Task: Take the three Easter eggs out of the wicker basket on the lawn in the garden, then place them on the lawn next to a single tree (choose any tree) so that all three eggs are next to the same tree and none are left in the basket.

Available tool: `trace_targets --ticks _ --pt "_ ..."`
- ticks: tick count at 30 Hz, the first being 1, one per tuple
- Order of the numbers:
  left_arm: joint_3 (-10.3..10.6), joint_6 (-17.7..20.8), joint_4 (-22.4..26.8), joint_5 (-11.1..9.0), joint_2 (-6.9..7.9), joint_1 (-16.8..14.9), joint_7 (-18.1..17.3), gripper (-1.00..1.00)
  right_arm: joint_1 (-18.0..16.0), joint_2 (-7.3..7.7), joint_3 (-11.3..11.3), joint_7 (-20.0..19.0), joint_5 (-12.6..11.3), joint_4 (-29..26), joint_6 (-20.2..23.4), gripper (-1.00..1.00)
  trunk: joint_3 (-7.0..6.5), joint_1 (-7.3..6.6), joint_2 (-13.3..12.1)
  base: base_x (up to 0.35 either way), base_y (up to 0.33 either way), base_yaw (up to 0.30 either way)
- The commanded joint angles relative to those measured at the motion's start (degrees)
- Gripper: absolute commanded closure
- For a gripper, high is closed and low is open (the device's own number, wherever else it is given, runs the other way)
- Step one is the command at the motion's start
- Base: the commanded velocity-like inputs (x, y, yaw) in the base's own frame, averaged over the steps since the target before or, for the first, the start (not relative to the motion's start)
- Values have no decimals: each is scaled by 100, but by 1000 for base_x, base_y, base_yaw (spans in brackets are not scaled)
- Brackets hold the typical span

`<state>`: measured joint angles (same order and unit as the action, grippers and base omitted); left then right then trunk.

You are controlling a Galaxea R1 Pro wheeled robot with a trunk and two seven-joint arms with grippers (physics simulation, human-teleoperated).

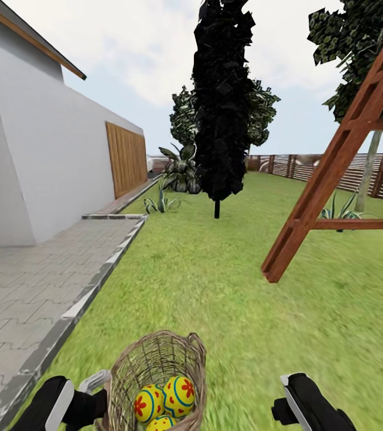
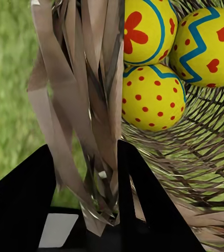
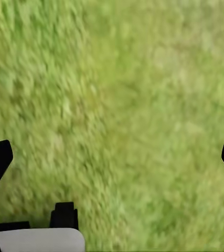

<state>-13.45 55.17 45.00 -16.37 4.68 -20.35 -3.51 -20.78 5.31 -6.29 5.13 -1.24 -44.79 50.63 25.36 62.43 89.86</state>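
The brown wicker basket [image 1: 155,362] is at the bottom of the head view, between my arms, over the lawn [image 1: 215,281]. Three yellow Easter eggs with red marks and blue bands lie inside it: one [image 1: 179,395], one [image 1: 148,404] and one [image 1: 160,424]. In the left wrist view the eggs [image 2: 152,97] lie close together behind the woven wall [image 2: 85,94]. My left gripper [image 2: 85,157] is shut on that wall at the rim. My right gripper [image 3: 114,155] hangs open over bare grass. A tree with a pale trunk [image 1: 368,170] stands far right, behind the swing frame.
A wooden swing frame [image 1: 335,161] slants across the right. A black cone-shaped conifer [image 1: 220,102] stands ahead at centre, with leafy plants [image 1: 179,170] beside it. The white house [image 1: 36,149] and a paved path [image 1: 30,287] run along the left. A slat fence [image 1: 329,167] closes the back.
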Motion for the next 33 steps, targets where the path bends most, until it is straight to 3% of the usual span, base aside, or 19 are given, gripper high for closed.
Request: trace_targets --ticks 1,33 --pt "-17 29 9 -129 -2 -4 -45 100 -5 6 -30 31 -16 -4 27 -100 6 3 4 343 0 -181" --pt "-19 29 9 -129 -2 -4 -48 100 -5 6 -31 32 -7 -4 26 -100 6 3 4 344 0 -5"
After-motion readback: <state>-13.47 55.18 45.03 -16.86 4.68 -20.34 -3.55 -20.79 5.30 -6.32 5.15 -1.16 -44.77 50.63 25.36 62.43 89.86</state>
